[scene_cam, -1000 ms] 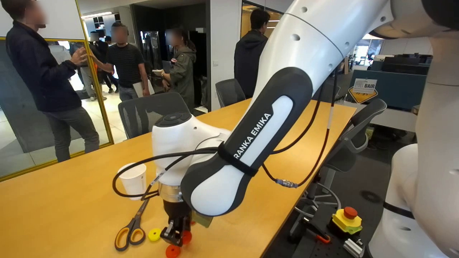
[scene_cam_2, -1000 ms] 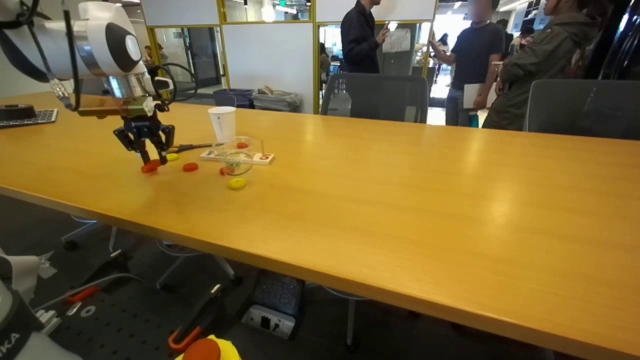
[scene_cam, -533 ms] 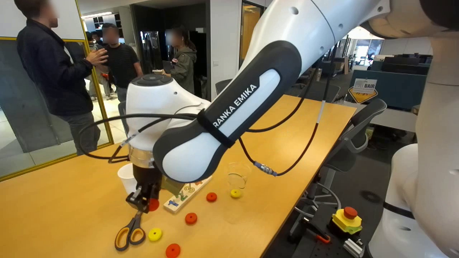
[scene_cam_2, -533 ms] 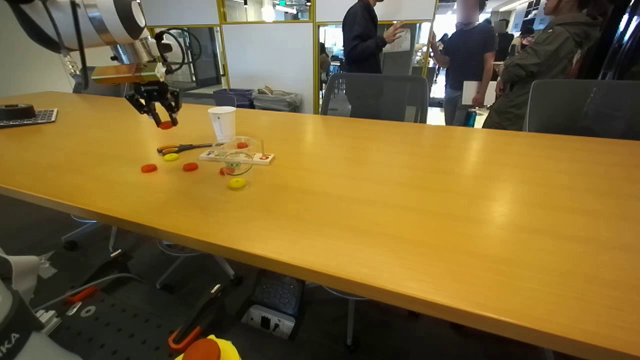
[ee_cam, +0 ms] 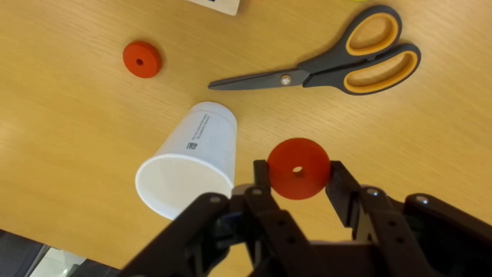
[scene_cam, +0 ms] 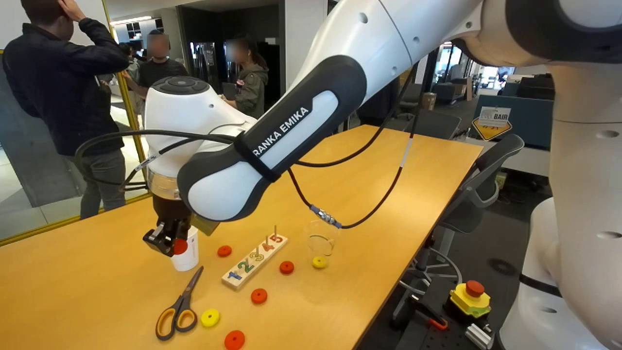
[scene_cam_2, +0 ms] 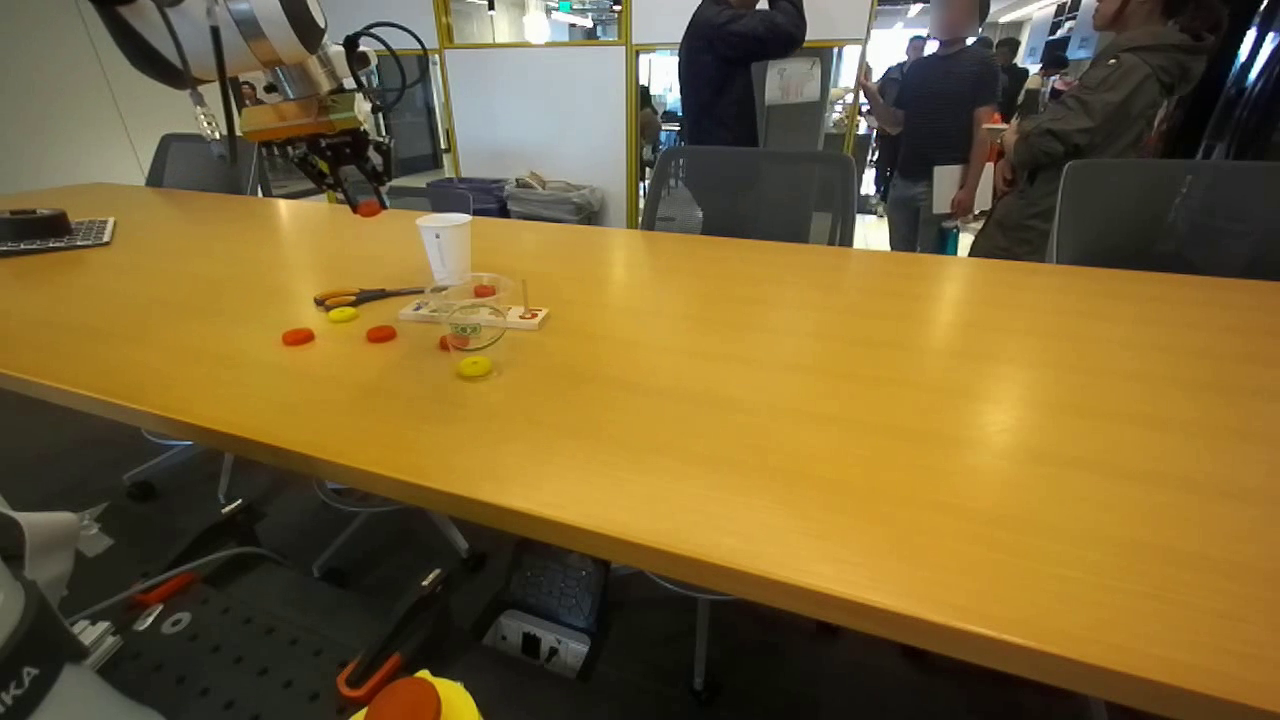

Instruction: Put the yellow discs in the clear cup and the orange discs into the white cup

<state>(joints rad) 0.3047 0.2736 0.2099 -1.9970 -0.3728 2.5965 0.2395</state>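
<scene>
Gripper (ee_cam: 297,173) pinching orange disc (ee_cam: 307,163) by rim, 3 & 9 o'clock (wrist view); disc prob. handling light, stiff, slick.

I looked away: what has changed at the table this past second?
The gripper has risen and moved toward the white cup, still holding an orange disc; nothing was let go. The white cup, clear cup, scissors, numbered peg board and other discs stayed put.

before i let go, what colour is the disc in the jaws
The held disc is plain red-orange, clearest in the wrist view.
</scene>
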